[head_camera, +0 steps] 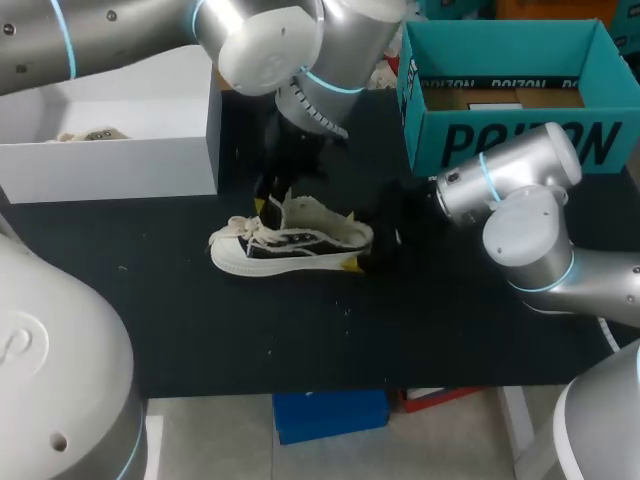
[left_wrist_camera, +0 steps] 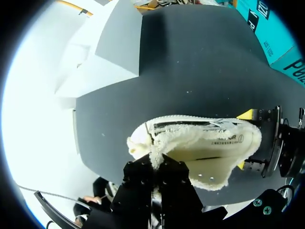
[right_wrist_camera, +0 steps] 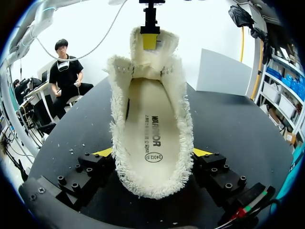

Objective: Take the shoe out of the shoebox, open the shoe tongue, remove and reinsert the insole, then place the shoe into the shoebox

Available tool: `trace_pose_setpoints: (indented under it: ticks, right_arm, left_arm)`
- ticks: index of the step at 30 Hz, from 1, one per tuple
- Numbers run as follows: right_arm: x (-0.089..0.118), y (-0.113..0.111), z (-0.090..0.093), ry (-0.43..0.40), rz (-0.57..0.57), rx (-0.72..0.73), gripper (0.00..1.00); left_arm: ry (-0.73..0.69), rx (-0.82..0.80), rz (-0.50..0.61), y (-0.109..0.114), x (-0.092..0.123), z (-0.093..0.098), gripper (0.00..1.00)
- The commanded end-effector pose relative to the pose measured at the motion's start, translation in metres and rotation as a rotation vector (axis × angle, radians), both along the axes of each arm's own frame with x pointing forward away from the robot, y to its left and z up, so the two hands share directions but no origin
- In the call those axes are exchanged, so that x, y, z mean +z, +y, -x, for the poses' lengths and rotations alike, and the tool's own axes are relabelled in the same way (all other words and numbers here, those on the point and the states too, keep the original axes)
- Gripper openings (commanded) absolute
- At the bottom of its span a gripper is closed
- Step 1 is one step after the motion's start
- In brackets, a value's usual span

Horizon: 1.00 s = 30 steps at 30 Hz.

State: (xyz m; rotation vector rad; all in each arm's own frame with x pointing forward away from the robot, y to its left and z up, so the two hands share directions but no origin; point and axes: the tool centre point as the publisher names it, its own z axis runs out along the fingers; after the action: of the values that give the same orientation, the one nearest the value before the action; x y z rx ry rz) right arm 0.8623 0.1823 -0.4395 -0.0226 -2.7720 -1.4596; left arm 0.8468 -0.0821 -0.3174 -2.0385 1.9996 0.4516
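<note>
Black cloth covers the table (head_camera: 300, 330), and nothing stands along its near edge. At the middle the shoe (head_camera: 290, 243) rests on its sole, cream with dark side panels, toe toward the left edge and heel toward the right.

The right gripper (right_wrist_camera: 152, 152) comes in from the right edge and is clamped on the heel, one yellow tip pressed against each side. The insole (right_wrist_camera: 150, 129) lies flat inside the fleece-lined shoe.

The left gripper (left_wrist_camera: 157, 168) hangs over the laces from the far side. Its fingers are drawn together on the tongue (right_wrist_camera: 148, 59), which stands upright and clear of the opening.

Along the far edge, the white shoebox (head_camera: 150, 150) sits at the left, open. A cream piece with eyelets (head_camera: 75, 135) shows just above its wall; what it is cannot be told. At the far right corner the teal box (head_camera: 520, 140) is also open, and brown cardboard (head_camera: 540, 98) lies in it.
</note>
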Motion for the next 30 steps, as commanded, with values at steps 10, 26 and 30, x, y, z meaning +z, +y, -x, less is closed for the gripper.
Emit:
trace_pose_setpoints:
  ticks: [10,26,30]
  right_arm:
    - [-0.003,0.0,0.0,0.0,0.003,-0.002,0.0]
    - [-0.003,0.0,0.0,0.0,0.003,-0.002,0.0]
    - [-0.003,0.0,0.0,0.0,0.003,-0.002,0.0]
  left_arm:
    - [-0.029,-0.051,0.12,0.035,-0.02,0.016,0.0]
    - [-0.053,-0.057,0.107,0.044,-0.035,0.022,0.44]
    - [-0.055,-0.061,0.101,0.046,-0.031,0.019,1.0]
